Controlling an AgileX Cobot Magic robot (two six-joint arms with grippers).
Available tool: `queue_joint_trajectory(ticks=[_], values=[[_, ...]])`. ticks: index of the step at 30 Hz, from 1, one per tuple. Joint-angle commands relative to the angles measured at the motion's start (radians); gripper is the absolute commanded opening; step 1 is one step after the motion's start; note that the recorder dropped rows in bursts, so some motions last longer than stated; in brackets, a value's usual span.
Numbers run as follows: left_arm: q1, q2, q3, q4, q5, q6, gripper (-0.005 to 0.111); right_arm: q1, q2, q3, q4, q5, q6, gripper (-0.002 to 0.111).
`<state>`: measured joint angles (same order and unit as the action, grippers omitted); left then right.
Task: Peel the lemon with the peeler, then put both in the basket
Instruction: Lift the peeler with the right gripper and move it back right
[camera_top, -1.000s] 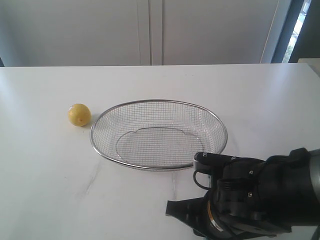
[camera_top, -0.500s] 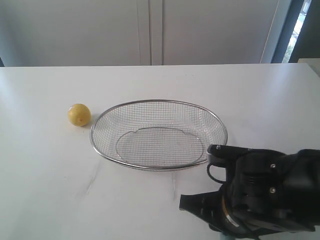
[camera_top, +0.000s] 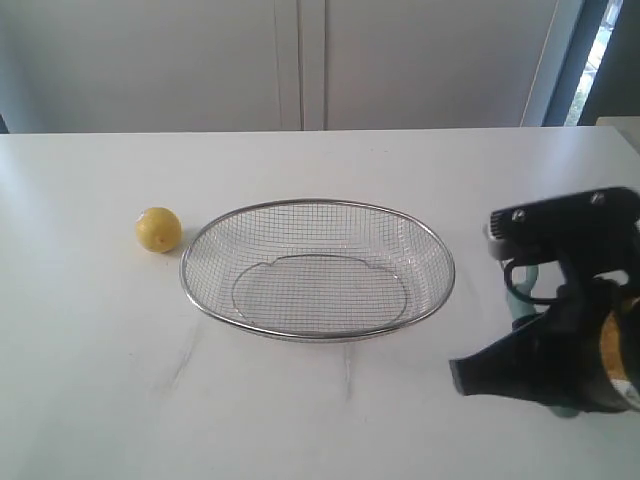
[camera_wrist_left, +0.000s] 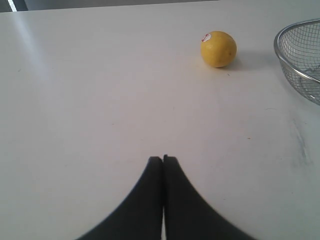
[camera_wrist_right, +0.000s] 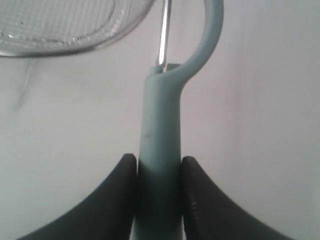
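Observation:
The yellow lemon (camera_top: 158, 229) lies on the white table left of the wire basket (camera_top: 318, 203); the left wrist view shows its red-and-white sticker, lemon (camera_wrist_left: 218, 49). My left gripper (camera_wrist_left: 163, 160) is shut on nothing, low over bare table and well short of the lemon. It is out of the exterior view. My right gripper (camera_wrist_right: 159, 170) is shut on the pale teal handle of the peeler (camera_wrist_right: 160, 125), whose curved head and blade point to the back of the table, past the basket's right side. A bit of teal peeler (camera_top: 518, 298) shows beside the right arm (camera_top: 570, 300), right of the basket.
The basket's edge (camera_wrist_left: 300, 55) lies to one side of the lemon in the left wrist view. White cabinet doors (camera_top: 300, 60) stand behind the table's far edge. A faint smudge (camera_top: 185, 355) marks the tabletop in front of the basket.
The right arm has moved from the front of the table, below the basket, to the right and farther back beside the basket. The teal peeler now shows by it. Lemon and basket have not moved.

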<state>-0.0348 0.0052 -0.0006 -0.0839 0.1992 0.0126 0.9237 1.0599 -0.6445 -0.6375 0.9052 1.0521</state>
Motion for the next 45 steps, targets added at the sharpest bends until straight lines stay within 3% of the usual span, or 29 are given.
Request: queue_joint_trajectory(ticks=[1,9,18,21,23,26,30,35,45], values=[[0.001,-0.005,0.001,-0.006,0.004,-0.005,0.001,-0.007,-0.140,0.002,-0.195,0.019,-0.072,0.000],[0.001,-0.005,0.001,-0.006,0.004,-0.005,0.001,-0.111,-0.293,0.002,-0.240,0.005,-0.177,0.000],[0.001,-0.005,0.001,-0.006,0.004,-0.005,0.001,-0.331,-0.178,-0.014,-0.054,-0.256,-0.406,0.000],[0.001,-0.005,0.001,-0.006,0.004,-0.005,0.001,-0.418,-0.085,-0.041,0.131,-0.368,-0.606,0.000],[0.001,-0.005,0.001,-0.006,0.004,-0.005,0.001,-0.482,-0.017,-0.063,0.372,-0.420,-0.870,0.000],[0.001,-0.005,0.001,-0.006,0.004,-0.005,0.001,-0.577,0.082,-0.104,0.721,-0.388,-1.257,0.000],[0.001,-0.005,0.001,-0.006,0.004,-0.005,0.001,-0.690,0.159,-0.163,1.031,-0.272,-1.596,0.000],[0.001,-0.005,0.001,-0.006,0.004,-0.005,0.001,-0.745,0.169,-0.186,1.182,-0.251,-1.793,0.000],[0.001,-0.005,0.001,-0.006,0.004,-0.005,0.001,-0.747,0.169,-0.186,1.175,-0.302,-1.814,0.000]])
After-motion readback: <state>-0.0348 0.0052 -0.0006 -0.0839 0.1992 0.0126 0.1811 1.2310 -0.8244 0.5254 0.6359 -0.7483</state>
